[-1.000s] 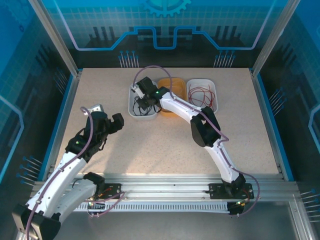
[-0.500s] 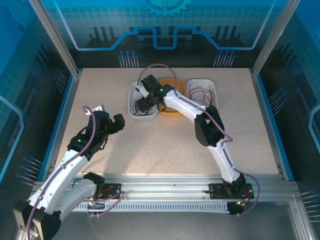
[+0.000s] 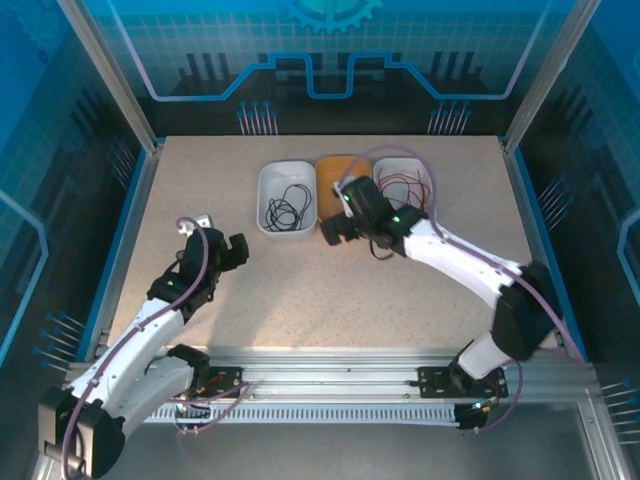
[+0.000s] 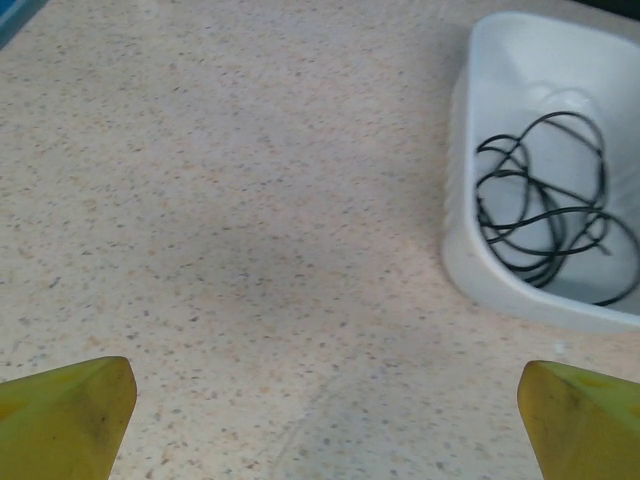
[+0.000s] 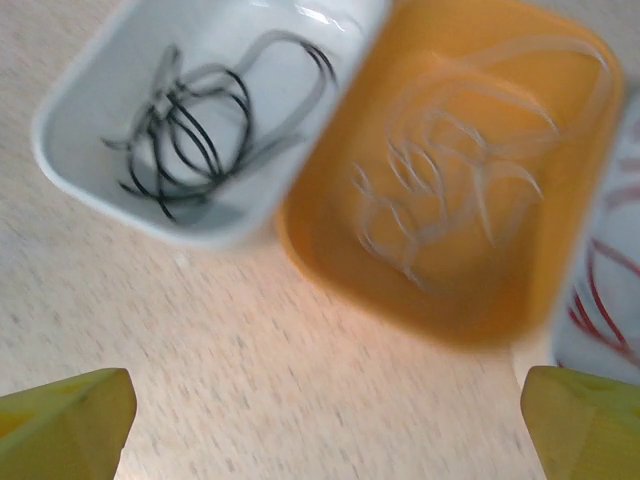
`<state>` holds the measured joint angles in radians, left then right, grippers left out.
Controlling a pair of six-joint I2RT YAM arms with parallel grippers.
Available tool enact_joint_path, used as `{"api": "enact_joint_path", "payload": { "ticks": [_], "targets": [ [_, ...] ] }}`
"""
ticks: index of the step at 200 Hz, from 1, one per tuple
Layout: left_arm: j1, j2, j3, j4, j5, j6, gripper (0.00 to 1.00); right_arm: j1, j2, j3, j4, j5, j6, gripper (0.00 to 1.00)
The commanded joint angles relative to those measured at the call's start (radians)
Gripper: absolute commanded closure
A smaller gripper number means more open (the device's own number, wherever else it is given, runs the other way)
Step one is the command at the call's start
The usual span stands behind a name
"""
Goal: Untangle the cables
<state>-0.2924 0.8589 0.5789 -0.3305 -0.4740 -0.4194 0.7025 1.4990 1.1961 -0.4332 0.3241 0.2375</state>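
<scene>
A black cable (image 3: 285, 212) lies coiled in the left white tray (image 3: 268, 182); it is seen again as the black cable (image 5: 195, 120) and as the black cable (image 4: 545, 215). A pale cable (image 5: 440, 190) curls in the orange tray (image 5: 330, 250). A red cable (image 3: 405, 186) lies in the right white tray (image 3: 428, 175). My right gripper (image 3: 357, 238) hovers at the orange tray's near edge, open, its yellow fingertips (image 5: 70, 415) wide apart with nothing between them. My left gripper (image 3: 218, 235) stands open over bare table, left of the trays.
The three trays stand side by side at the back middle of the speckled table (image 3: 300, 290). The orange tray (image 3: 330, 163) is partly covered by my right wrist. Blue rails border the table on both sides.
My right gripper opened, left the black cable in the left white tray, and swung right and nearer to the orange tray's front. My left arm drew back slightly.
</scene>
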Motion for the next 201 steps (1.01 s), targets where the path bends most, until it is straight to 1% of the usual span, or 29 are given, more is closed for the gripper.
{"api": "enact_joint_path", "payload": {
  "ticks": [1, 32, 55, 73, 95, 114, 137, 152, 173, 187, 201],
  "targets": [
    [0.019, -0.009, -0.051, 0.131, -0.099, 0.058, 0.01, -0.028, -0.164, -0.149, 0.028, 0.162, 0.078, 0.00],
    [0.036, -0.016, -0.138, 0.252, -0.179, 0.092, 0.01, -0.087, -0.402, -0.384, 0.082, 0.249, 0.085, 0.00],
    [0.041, -0.024, -0.164, 0.313, -0.198, 0.131, 0.01, -0.150, -0.536, -0.517, 0.155, 0.254, 0.060, 0.00],
    [0.044, -0.034, -0.189, 0.369, -0.197, 0.180, 0.01, -0.177, -0.623, -0.604, 0.223, 0.277, -0.001, 0.00],
    [0.058, -0.024, -0.231, 0.469, -0.160, 0.234, 0.01, -0.213, -0.711, -0.675, 0.274, 0.293, -0.067, 0.00],
    [0.078, 0.006, -0.266, 0.570, -0.101, 0.260, 0.01, -0.241, -0.789, -0.745, 0.336, 0.294, -0.121, 0.00],
    [0.100, 0.058, -0.279, 0.639, -0.028, 0.296, 0.01, -0.265, -0.897, -0.859, 0.469, 0.261, -0.192, 0.00],
    [0.115, 0.093, -0.301, 0.706, 0.021, 0.315, 0.01, -0.298, -0.959, -0.914, 0.519, 0.243, -0.193, 0.00],
    [0.137, 0.134, -0.340, 0.817, 0.076, 0.334, 0.01, -0.382, -0.971, -0.958, 0.554, 0.161, -0.162, 0.00],
    [0.154, 0.163, -0.365, 0.897, 0.100, 0.349, 0.01, -0.439, -0.940, -0.984, 0.608, 0.101, -0.152, 0.00],
    [0.171, 0.181, -0.366, 0.927, 0.131, 0.363, 0.01, -0.477, -0.892, -1.003, 0.677, 0.067, -0.146, 0.00]
  ]
}}
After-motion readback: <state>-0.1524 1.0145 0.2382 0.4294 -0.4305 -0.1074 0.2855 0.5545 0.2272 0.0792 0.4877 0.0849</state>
